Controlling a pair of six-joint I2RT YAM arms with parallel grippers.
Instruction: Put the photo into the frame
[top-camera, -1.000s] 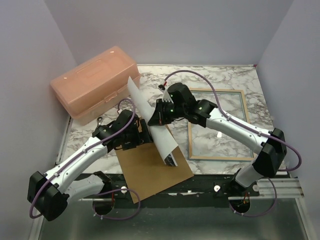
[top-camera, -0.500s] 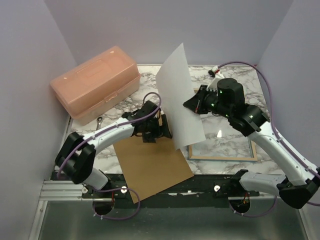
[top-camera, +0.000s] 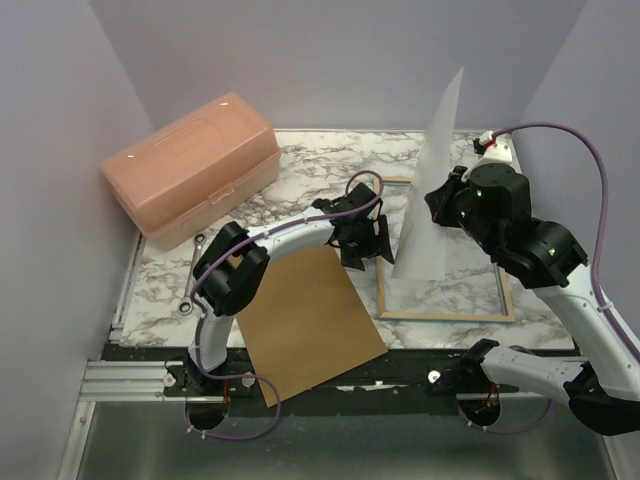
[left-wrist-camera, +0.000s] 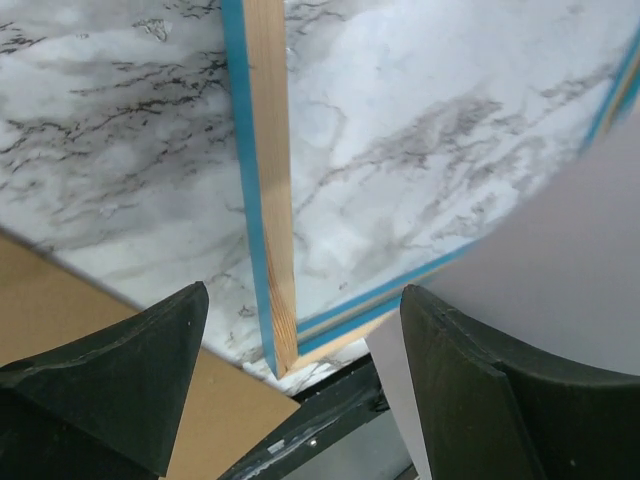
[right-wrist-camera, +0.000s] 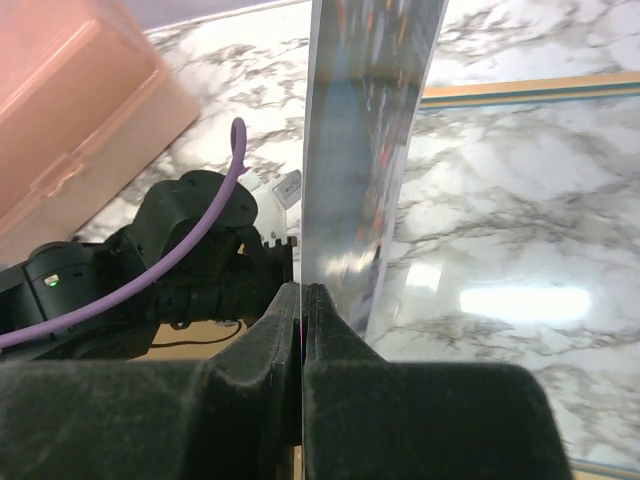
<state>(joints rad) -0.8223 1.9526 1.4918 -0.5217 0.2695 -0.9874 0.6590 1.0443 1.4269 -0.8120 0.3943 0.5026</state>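
The photo (top-camera: 430, 200) stands upright at centre right, pinched by the right gripper (right-wrist-camera: 302, 300) over the frame (top-camera: 445, 316), not yet laid in; the left gripper (left-wrist-camera: 300, 300) gapes wide, empty

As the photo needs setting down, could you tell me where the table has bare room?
Bare: back marble between box and frame, and inside the frame. Crowded: between board and frame, where the left fingers hover.

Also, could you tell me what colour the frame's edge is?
The frame has a bright blue edge beside pale wood; left wrist view.
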